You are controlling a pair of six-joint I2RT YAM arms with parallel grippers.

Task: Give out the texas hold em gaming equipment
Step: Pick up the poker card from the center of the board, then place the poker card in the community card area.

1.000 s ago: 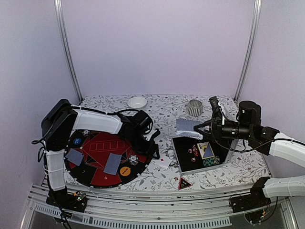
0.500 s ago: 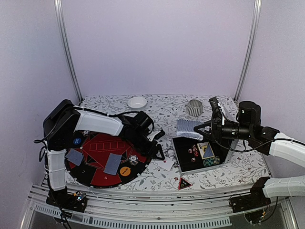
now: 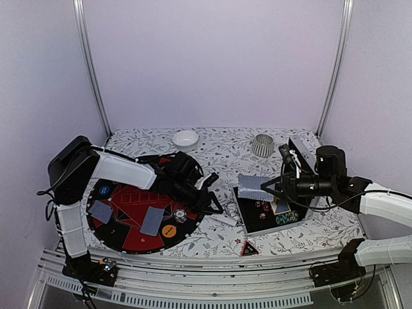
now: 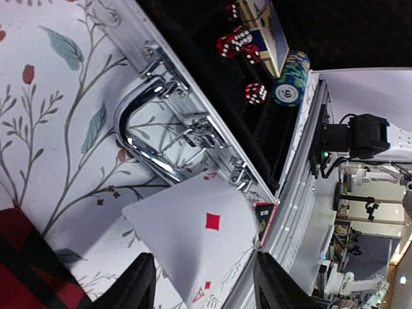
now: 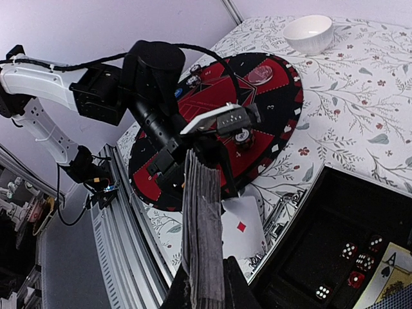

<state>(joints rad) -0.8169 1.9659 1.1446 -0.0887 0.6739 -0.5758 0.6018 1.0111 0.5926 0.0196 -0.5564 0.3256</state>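
Observation:
My left gripper (image 3: 215, 207) is open, low over the cloth beside the black case (image 3: 252, 222). A face-up ace of diamonds (image 4: 199, 235) lies between its fingers (image 4: 132, 283), one corner against the case handle (image 4: 145, 138). My right gripper (image 3: 273, 187) is shut on a deck of patterned-back cards (image 3: 253, 187), held edge-up in the right wrist view (image 5: 203, 225). The round red and black mat (image 3: 129, 203) holds two face-down cards (image 3: 152, 221), an orange disc (image 3: 168, 230), a blue disc (image 3: 104, 190) and a white chip (image 3: 181, 215). The red triangular marker (image 3: 250, 248) lies near the front edge.
The open case holds red dice (image 4: 235, 42), a stack of striped chips (image 4: 290, 80) and a card box (image 3: 278, 205). A white bowl (image 3: 185, 138) and a ribbed grey cup (image 3: 262, 145) stand at the back. The table's front rail runs close below the marker.
My left gripper has moved slightly right beside the face-up card by the case. My right gripper has dropped with the deck.

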